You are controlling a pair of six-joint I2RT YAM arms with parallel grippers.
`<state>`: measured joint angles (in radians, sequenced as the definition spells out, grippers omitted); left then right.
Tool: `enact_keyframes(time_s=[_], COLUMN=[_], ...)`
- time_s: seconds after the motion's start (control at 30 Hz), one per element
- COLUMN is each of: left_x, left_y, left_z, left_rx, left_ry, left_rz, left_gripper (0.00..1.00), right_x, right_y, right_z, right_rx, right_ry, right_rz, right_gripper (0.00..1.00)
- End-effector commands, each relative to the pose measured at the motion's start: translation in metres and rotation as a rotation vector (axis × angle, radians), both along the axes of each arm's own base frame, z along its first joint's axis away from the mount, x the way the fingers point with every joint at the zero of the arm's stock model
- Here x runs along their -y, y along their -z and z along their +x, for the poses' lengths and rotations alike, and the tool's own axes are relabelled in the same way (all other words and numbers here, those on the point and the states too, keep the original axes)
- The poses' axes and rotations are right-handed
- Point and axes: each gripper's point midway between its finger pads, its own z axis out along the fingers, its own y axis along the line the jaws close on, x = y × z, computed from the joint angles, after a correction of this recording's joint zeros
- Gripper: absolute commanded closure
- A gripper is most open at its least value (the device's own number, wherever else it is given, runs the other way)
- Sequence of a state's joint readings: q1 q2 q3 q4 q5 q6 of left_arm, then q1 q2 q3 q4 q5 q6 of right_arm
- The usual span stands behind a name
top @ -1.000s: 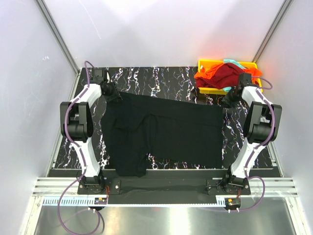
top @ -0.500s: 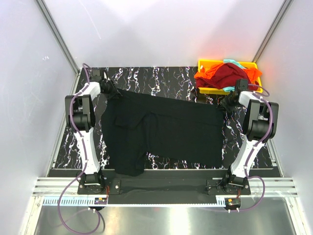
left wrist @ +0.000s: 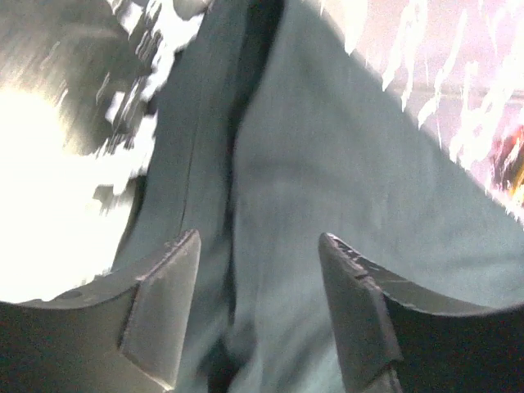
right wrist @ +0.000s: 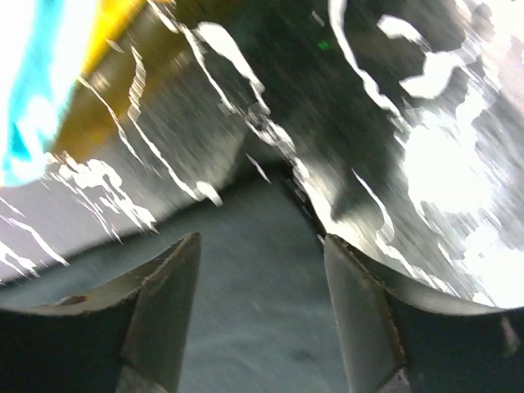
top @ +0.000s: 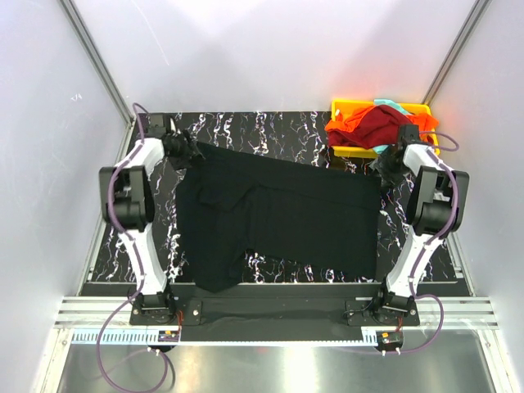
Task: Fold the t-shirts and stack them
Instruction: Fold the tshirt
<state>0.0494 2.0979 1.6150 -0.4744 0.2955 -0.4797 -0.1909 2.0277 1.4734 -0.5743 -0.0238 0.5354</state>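
I see the black t-shirt [top: 278,217] spread flat on the worktop [top: 270,123]. Left pincer [left wrist: 258,239] is open over its far-left corner and right pincer [right wrist: 260,239] is open over the far-right corner. Wrist views are blurry, but the cloth looks unclamped. The other t-shirts [top: 385,123] are heaped in the yellow tray [top: 342,105], far right.

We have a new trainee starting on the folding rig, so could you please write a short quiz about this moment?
1. True or false: the black t-shirt lies spread out on the marbled table.
2. Where is the dark red t-shirt? A) heaped in the yellow tray; B) at the table's near edge; C) on top of the black t-shirt.
3. Do the jaws of the left hand and the right hand stand open or shut?
Key: 1 true; 2 A; 3 open.
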Motion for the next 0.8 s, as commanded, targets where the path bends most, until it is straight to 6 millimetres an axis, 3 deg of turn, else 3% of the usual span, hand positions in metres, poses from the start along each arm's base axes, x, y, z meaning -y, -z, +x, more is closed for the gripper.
enact_keyframes(time_s=[0.0, 0.03, 0.07, 0.1, 0.2, 0.23, 0.3, 0.33, 0.4, 0.43, 0.47, 0.53, 0.57, 0.77], left_x=[-0.014, -0.012, -0.009, -0.003, 0.016, 0.02, 0.03, 0.033, 0.038, 0.039, 0.038, 0.037, 0.037, 0.04], left_y=[-0.066, -0.069, -0.084, -0.069, -0.074, -0.062, -0.061, -0.058, -0.05, -0.047, -0.04, -0.033, -0.026, -0.01], left_z=[-0.032, -0.042, -0.052, -0.072, -0.101, -0.114, -0.125, -0.128, -0.135, -0.135, -0.135, -0.133, -0.132, -0.125], left_rx=[0.125, 0.127, 0.157, 0.114, 0.128, 0.096, 0.105, 0.099, 0.078, 0.074, 0.058, 0.047, 0.032, 0.014], left_ry=[-0.04, -0.033, -0.024, 0.001, 0.097, 0.12, 0.195, 0.216, 0.251, 0.257, 0.256, 0.256, 0.254, 0.256], left_rz=[0.096, 0.095, 0.091, 0.072, 0.013, -0.001, -0.034, -0.045, -0.071, -0.071, -0.068, -0.063, -0.063, -0.088], left_gripper=[0.34, 0.34, 0.34, 0.35, 0.35, 0.36, 0.35, 0.35, 0.34, 0.34, 0.34, 0.34, 0.34, 0.37], right_x=[0.005, 0.0, -0.007, -0.021, -0.067, -0.102, -0.153, -0.192, -0.247, -0.284, -0.305, -0.336, -0.363, -0.425], right_y=[-0.062, -0.07, -0.085, -0.09, -0.103, -0.106, -0.109, -0.113, -0.116, -0.12, -0.115, -0.116, -0.113, -0.087], right_z=[-0.018, -0.019, -0.022, -0.022, -0.025, -0.023, -0.027, -0.027, -0.033, -0.047, -0.052, -0.058, -0.068, -0.092], right_rx=[0.045, 0.066, 0.102, 0.119, 0.157, 0.181, 0.208, 0.246, 0.276, 0.261, 0.25, 0.259, 0.245, 0.148], right_ry=[-0.033, -0.041, -0.058, -0.094, -0.214, -0.301, -0.435, -0.525, -0.621, -0.684, -0.724, -0.788, -0.845, -0.921], right_rz=[-0.071, -0.062, -0.044, -0.03, 0.048, 0.072, 0.158, 0.199, 0.375, 0.475, 0.509, 0.527, 0.539, 0.671], right_gripper=[0.26, 0.24, 0.22, 0.17, 0.16, 0.15, 0.15, 0.15, 0.15, 0.15, 0.15, 0.15, 0.16, 0.26])
